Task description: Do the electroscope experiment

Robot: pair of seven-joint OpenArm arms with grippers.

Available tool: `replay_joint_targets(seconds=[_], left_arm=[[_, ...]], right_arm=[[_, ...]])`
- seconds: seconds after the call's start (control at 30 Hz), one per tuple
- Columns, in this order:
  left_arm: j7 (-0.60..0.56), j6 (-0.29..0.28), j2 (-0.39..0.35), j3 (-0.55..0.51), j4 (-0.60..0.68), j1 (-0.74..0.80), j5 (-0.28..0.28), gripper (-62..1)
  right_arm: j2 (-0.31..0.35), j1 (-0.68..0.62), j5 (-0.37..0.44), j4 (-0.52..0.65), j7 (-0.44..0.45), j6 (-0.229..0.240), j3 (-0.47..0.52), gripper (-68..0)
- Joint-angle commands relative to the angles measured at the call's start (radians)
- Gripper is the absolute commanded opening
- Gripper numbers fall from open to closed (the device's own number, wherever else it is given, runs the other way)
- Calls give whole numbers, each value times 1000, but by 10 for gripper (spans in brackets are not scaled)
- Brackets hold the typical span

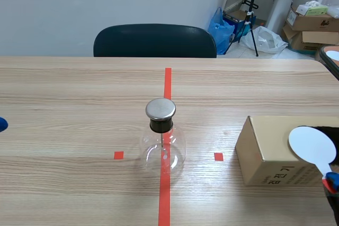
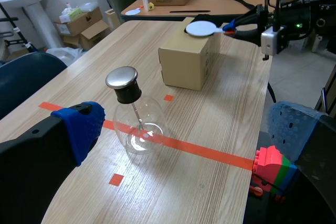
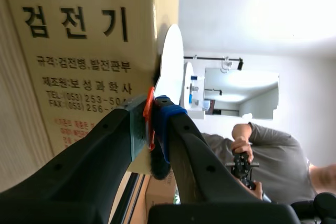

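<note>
Glass bottle [image 1: 162, 149] stands near the box [image 1: 265, 154]. Right gripper [image 1: 329, 182] pinches the white paddle [image 1: 311, 145]; left gripper [image 2: 186, 129] is spread wide, holding nothing. A hard bump from the paddle could tip the bottle.

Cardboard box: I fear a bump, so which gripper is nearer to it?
Right. The right gripper is beside the cardboard box, holding a white paddle over it; the left gripper, open, is far off beyond the glass flask.

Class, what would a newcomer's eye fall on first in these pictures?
The glass flask electroscope, capped with a metal knob, stands mid-table on the red tape line. To its right, the right gripper holds a white round paddle above a cardboard box printed with Korean lettering.
</note>
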Motion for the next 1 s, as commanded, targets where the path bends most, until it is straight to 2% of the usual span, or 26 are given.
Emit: replay_joint_targets(seconds=[0.0,0.03,0.07,0.1,0.2,0.23,0.27,0.37,0.4,0.43,0.53,0.57,0.6,0.7,0.73,0.77,0.9,0.93,0.97], left_arm=[[-14,-2,6,5,8,-3,-11,14],[-14,-2,6,5,8,-3,-11,14],[-14,-2,6,5,8,-3,-11,14],[-14,-2,5,5,8,-3,-11,14],[-14,-2,6,5,8,-3,-11,14],[-14,-2,7,5,8,-3,-11,14],[-14,-2,12,5,8,-3,-11,14],[-13,-2,29,2,8,-3,-11,14],[-13,-2,29,2,8,-3,-11,14],[-13,-2,31,2,8,-3,-11,14],[-14,-2,34,2,8,-3,-11,14],[-14,-2,38,2,8,-3,-11,14],[-14,-2,41,2,8,-3,-11,14],[-14,-2,44,0,8,-3,-11,14],[-14,-2,44,0,8,-3,-11,14],[-14,-2,45,-1,8,-3,-12,14],[-14,-2,51,-1,8,-3,-15,14],[-14,-2,53,-1,8,-3,-15,14],[-14,-2,53,-1,8,-3,-15,14]], right_arm=[[8,-8,15,14,-129,-50,8,-665],[8,-10,14,14,-210,-50,8,-665],[8,-12,14,14,-248,-50,8,-665],[10,-16,15,14,-230,-50,8,-665],[13,-18,25,14,-4,-50,8,-665],[8,-18,25,14,32,-50,8,-665],[1,-19,25,14,26,-50,8,-665],[-14,-30,29,14,-205,-50,10,-665],[-14,-35,26,14,-234,-50,15,-665],[-11,-39,19,14,-191,-50,24,-665],[-2,-37,16,14,56,-50,37,-665],[-5,-34,15,14,81,-50,35,-665],[-9,-32,18,14,67,-50,32,-665],[-24,-35,32,14,-156,-50,32,-665],[-24,-37,29,14,-199,-50,34,-665],[-21,-38,25,14,-192,-50,37,-665],[-8,-32,14,14,30,-50,39,-665],[-11,-32,15,14,24,-50,39,-665],[-16,-32,23,14,-42,-50,39,-665]])
